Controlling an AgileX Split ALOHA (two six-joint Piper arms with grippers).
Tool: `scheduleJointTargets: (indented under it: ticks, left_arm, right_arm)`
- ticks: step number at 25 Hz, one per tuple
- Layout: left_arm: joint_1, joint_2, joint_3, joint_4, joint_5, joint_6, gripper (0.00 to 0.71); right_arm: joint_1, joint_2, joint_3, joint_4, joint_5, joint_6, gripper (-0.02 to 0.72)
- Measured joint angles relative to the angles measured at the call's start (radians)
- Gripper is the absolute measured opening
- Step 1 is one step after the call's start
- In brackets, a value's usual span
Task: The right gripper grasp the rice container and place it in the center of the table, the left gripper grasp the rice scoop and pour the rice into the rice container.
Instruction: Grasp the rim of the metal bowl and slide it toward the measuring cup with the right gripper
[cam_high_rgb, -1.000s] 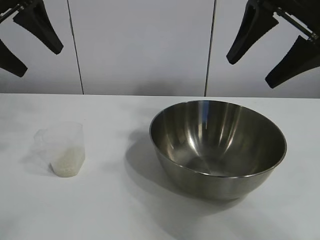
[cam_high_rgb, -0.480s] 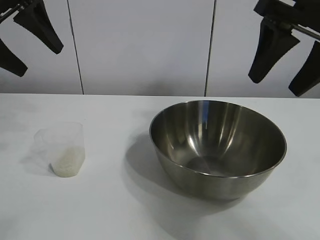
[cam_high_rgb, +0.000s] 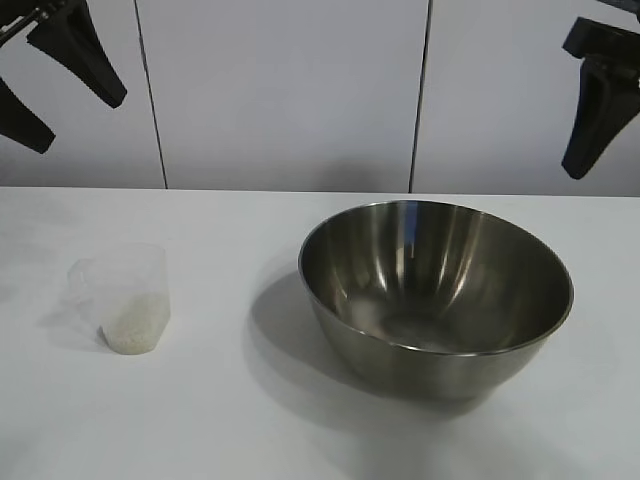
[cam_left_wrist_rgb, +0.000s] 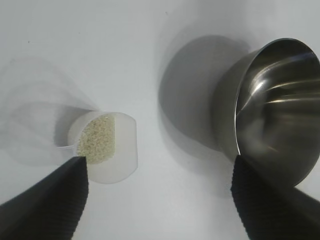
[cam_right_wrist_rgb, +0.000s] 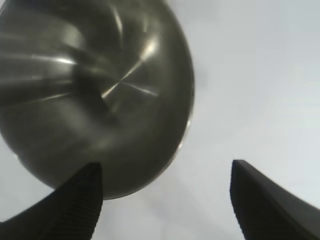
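Note:
The rice container (cam_high_rgb: 436, 295), a large shiny steel bowl, stands on the white table (cam_high_rgb: 250, 400) right of centre; it also shows in the left wrist view (cam_left_wrist_rgb: 280, 115) and the right wrist view (cam_right_wrist_rgb: 95, 95). The rice scoop (cam_high_rgb: 125, 297), a clear plastic cup, stands at the left with rice (cam_high_rgb: 130, 325) in its bottom; the left wrist view shows the scoop (cam_left_wrist_rgb: 112, 150) and the rice (cam_left_wrist_rgb: 97, 138). My left gripper (cam_high_rgb: 60, 85) hangs open, high at the upper left. My right gripper (cam_high_rgb: 620, 110) is open, high at the right edge, above and right of the bowl, partly out of view.
A white panelled wall (cam_high_rgb: 280, 90) runs behind the table. Bare tabletop lies between the scoop and the bowl and along the front.
My right gripper has swung to the right, towards the edge of the exterior view. The left gripper, the bowl and the scoop have not moved.

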Motion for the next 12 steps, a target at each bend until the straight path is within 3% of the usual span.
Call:
scheduleJointTargets:
  ticks: [9, 11, 12]
  left_arm:
    - [0.0, 0.0, 0.0, 0.0, 0.0, 0.0, 0.57]
    - [0.0, 0.0, 0.0, 0.0, 0.0, 0.0, 0.57]
    - [0.0, 0.0, 0.0, 0.0, 0.0, 0.0, 0.57]
  right_arm:
    - [0.0, 0.151, 0.0, 0.12, -0.056, -0.087, 0.493]
    - [0.0, 0.177, 0.0, 0.136, -0.059, -0.101, 0.449]
    - [0.0, 0.185, 0.0, 0.14, -0.059, -0.104, 0.389]
